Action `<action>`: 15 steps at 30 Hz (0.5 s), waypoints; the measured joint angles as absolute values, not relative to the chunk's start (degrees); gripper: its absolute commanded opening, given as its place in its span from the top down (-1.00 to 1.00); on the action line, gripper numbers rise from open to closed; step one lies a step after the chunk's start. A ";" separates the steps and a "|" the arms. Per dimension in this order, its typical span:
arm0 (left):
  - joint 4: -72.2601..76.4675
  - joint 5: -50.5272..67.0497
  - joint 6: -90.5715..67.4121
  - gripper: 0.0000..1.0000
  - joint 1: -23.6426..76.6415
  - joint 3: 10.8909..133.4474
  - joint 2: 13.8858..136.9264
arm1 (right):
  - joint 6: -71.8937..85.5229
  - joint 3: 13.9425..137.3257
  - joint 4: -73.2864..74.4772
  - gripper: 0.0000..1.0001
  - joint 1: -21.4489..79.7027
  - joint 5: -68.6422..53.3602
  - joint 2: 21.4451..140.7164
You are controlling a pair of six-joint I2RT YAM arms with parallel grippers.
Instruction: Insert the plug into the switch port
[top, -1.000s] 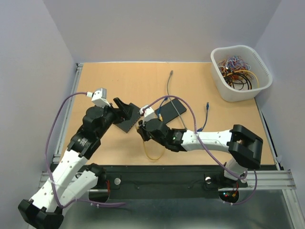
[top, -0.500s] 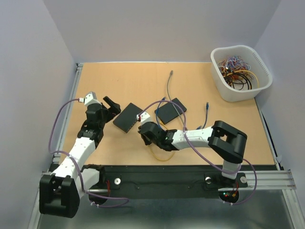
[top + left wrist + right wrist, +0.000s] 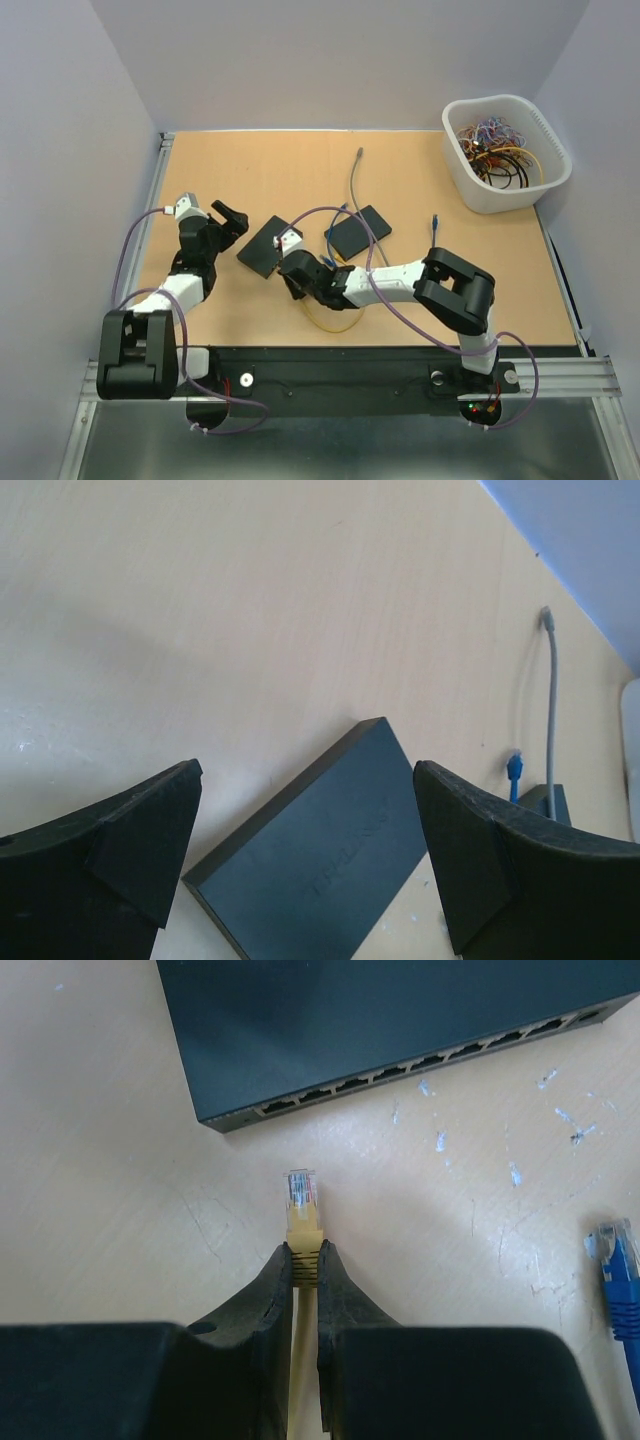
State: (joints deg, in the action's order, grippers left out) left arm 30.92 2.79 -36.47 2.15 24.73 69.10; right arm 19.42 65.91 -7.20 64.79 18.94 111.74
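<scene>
The switch (image 3: 266, 246) is a flat black box lying left of centre on the table, its row of ports (image 3: 420, 1064) along the edge facing my right gripper. My right gripper (image 3: 306, 1256) is shut on the yellow boot of the plug (image 3: 301, 1196). The plug's clear tip points at the left end of the port row and stops a short gap from it. In the top view this gripper (image 3: 293, 277) sits just below-right of the switch. My left gripper (image 3: 308, 772) is open, hovering just left of the switch (image 3: 320, 858) without touching it; from above it (image 3: 228, 220) is beside the switch's left corner.
A second black box (image 3: 358, 231) lies right of the switch, with a grey cable (image 3: 354, 176) and blue plugs (image 3: 616, 1260) near it. The yellow cable loops (image 3: 330, 322) toward the table's front edge. A white bin (image 3: 505, 150) of cables stands at the back right.
My left gripper has stayed open and drawn back to the left. My right gripper has moved down with the plug, closer to the table.
</scene>
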 measured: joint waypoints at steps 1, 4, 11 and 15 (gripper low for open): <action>31.66 3.64 -36.47 -0.96 1.61 24.64 70.72 | 19.42 66.43 -7.22 0.99 64.64 18.79 112.05; 34.72 7.09 -36.45 -0.94 0.51 23.86 74.91 | 19.42 67.96 -7.05 0.99 64.47 18.35 112.99; 38.11 12.27 -35.90 -0.93 0.62 23.83 77.93 | 19.44 72.27 -5.89 0.99 64.45 17.61 116.64; 39.07 14.31 -35.51 -0.93 0.12 23.83 77.97 | 19.68 74.11 -4.95 0.99 64.16 17.61 118.32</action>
State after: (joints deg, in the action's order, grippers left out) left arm 39.07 14.31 -35.51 0.12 23.83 77.97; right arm 19.68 74.11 -4.95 64.16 17.61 118.32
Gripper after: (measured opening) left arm 0.963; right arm 0.131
